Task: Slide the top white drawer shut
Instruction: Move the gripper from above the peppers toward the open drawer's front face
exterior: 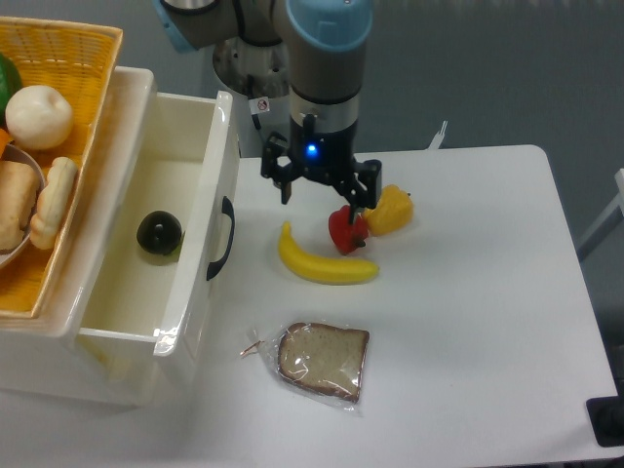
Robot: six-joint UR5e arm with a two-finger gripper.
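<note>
Meanwhile, the glossy cream-white plastic top drawer (185, 175) stands pulled well out to the right of its cabinet at the left of the table, its deep tray open to the camera and a dark round fruit (158, 233) lying on its floor. The black curved handle (220, 239) sits on the front panel, facing the white tabletop (478, 322).

The grey robot arm reaches down from the far edge, its wrist pointing straight at the table and a blue light glowing on it. The black two-finger gripper (319, 200) hangs above the surface to the right of the drawer front, well apart from the handle. Its fingers are spread and empty, one tip over the red bell pepper (346, 230) without clearly touching it.

To do the step well, the gripper would likely need to travel left and drop to the height of the front panel, then press flat against it near the handle, pushing leftward along the drawer's line of travel. Pushing near the panel's middle should keep the tray from skewing in its runners. A steady, slow push seems wise, since the loose fruit inside could roll.

Close by lie a curved yellow banana (325, 265), a yellow bell pepper (390, 211) just behind the red one, and a bagged slice of brown bread (322, 360) nearer the camera. A yellow wicker basket (83, 49) of bread and produce rests on the cabinet top at far left.
</note>
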